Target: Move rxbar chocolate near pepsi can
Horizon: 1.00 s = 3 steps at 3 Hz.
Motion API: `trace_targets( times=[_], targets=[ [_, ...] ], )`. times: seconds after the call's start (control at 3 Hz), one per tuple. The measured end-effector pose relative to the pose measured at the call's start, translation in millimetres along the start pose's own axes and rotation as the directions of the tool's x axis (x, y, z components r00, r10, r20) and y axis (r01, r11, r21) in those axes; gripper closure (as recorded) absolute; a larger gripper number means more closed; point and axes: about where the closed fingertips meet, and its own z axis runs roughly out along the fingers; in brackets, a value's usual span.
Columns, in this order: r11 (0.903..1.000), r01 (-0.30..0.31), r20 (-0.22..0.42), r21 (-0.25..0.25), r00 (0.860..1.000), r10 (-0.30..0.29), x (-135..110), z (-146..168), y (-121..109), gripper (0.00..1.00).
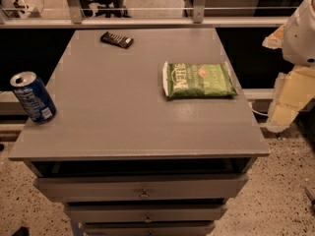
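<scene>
The rxbar chocolate [116,39] is a small black bar lying flat near the far edge of the grey table top, left of centre. The pepsi can [33,97] is blue with a silver top and stands upright at the table's left edge, towards the front. The bar and the can are far apart. My gripper [289,100] is with the white and cream arm parts at the right edge of the view, beyond the table's right side and away from both objects. It holds nothing that I can see.
A green snack bag [198,79] lies flat on the right half of the grey table [133,127]. The table has drawers [142,187] at the front. A railing [147,21] runs behind the far edge. Speckled floor lies on both sides.
</scene>
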Motion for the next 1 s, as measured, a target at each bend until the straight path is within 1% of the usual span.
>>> trace_targets(
  times=[0.33,0.67,1.0],
  targets=[
    [1.0,0.0,0.0,0.0,1.0,0.0,-0.1,0.0,0.0,0.0],
    [0.9997,-0.017,0.064,0.015,0.998,0.016,-18.8,15.9,-13.4,0.0],
    [0.9975,-0.049,0.157,0.05,0.987,0.041,-59.6,43.7,-48.4,0.0]
  ],
)
